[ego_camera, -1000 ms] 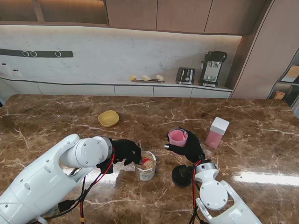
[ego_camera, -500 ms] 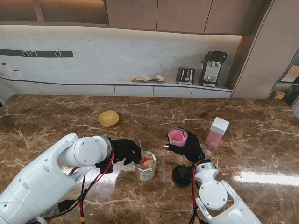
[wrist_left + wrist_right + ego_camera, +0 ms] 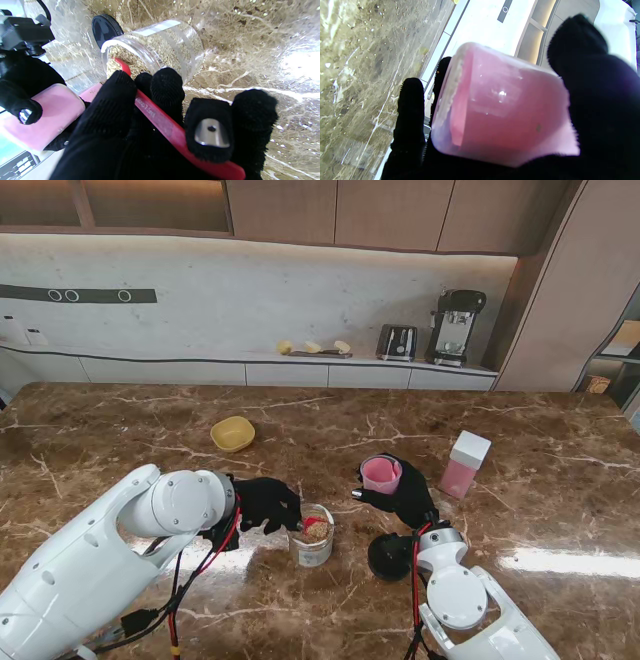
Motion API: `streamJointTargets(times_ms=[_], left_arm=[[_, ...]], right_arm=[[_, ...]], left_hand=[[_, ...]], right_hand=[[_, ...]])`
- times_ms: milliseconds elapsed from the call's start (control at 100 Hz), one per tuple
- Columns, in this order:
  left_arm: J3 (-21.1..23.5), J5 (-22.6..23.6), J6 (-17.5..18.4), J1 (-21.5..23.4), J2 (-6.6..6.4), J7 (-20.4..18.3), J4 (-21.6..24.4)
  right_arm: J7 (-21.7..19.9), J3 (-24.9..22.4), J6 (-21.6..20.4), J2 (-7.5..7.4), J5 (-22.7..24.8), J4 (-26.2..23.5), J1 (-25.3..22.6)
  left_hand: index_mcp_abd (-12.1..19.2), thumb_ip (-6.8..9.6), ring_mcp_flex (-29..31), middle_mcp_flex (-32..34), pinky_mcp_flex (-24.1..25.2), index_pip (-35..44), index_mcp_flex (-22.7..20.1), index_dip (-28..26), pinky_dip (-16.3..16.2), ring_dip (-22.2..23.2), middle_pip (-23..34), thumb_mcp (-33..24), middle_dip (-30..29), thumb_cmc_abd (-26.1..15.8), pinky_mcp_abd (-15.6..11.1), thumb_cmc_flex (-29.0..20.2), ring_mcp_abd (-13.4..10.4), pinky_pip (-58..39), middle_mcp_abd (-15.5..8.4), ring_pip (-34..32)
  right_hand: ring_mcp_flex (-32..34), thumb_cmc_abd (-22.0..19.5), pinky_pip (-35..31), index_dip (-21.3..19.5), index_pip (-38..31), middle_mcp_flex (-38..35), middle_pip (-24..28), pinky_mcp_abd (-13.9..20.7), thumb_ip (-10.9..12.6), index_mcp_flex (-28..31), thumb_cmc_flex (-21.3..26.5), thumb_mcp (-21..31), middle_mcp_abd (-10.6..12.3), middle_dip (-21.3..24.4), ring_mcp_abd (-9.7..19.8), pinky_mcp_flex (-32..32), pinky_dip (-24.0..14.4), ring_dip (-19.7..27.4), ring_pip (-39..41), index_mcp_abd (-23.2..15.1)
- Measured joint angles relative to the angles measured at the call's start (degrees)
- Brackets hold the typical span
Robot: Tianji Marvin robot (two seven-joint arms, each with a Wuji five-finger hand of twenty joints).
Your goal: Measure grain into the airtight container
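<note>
Glossy marble table (image 3: 520, 480), clear plastic jar (image 3: 160, 47)

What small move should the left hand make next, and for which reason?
Probably lift the red spoon out of the glass jar and carry it toward the pink container. The left hand holds the spoon with its bowl dipped into the grain, and the right hand holds the container open-side up, beside the jar.
</note>
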State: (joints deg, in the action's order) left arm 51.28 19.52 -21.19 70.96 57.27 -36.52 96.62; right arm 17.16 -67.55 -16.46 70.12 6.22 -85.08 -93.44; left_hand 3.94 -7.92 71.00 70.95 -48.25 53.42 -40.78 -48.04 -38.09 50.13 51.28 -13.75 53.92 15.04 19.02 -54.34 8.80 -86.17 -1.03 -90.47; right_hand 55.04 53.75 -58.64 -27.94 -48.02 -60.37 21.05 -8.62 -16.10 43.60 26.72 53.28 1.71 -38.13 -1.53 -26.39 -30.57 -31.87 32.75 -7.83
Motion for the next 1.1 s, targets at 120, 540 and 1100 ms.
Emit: streamJointTargets(times_ms=[120,540,1100], left_arm=[[1.33,-0.49,-0.27,0.86,0.02,-0.09,0.32],[5.03,-5.17,-3.05,3.84,0.17,0.38,1.24],[10.8,-10.44,-5.71,7.83,0.31,0.62,3.83]], right_arm=[[-0.04,-0.01,0.0,0.0,0.0,0.02,0.0],[-0.24,0.04,0.07,-0.07,0.43,0.38,0.08],[-0.3,0.11,0.44,-0.1,0.45,0.48,0.07]], left_hand=[[0.0,0.03,0.0,0.0,0.07,0.0,0.01,-0.02,-0.05,0.0,0.0,0.02,0.02,-0.01,0.06,0.0,0.0,-0.01,-0.01,0.0],[0.0,0.49,0.0,-0.8,0.09,0.0,0.01,-0.05,-0.07,0.31,0.59,0.61,0.02,-0.03,0.33,-0.04,0.0,-0.03,0.0,0.0],[-0.52,0.53,0.0,-0.81,0.12,-0.01,0.01,-0.06,-0.09,0.38,0.59,2.14,0.04,-0.11,0.56,-1.39,0.0,-0.06,0.0,0.0]], right_hand=[[0.0,0.0,0.01,0.0,0.0,0.0,0.0,0.0,0.0,0.0,0.01,0.0,0.0,0.08,0.0,0.0,-0.07,0.0,0.0,0.0],[0.0,0.0,0.02,0.0,0.0,0.0,0.0,0.0,0.0,0.0,0.23,0.01,0.0,0.09,0.0,0.0,-0.08,0.0,-0.05,0.0],[-0.01,0.0,0.02,0.0,0.0,0.01,-0.01,0.0,0.0,-0.01,0.27,0.01,0.02,0.09,0.0,0.0,-0.08,0.0,-0.1,0.0]])
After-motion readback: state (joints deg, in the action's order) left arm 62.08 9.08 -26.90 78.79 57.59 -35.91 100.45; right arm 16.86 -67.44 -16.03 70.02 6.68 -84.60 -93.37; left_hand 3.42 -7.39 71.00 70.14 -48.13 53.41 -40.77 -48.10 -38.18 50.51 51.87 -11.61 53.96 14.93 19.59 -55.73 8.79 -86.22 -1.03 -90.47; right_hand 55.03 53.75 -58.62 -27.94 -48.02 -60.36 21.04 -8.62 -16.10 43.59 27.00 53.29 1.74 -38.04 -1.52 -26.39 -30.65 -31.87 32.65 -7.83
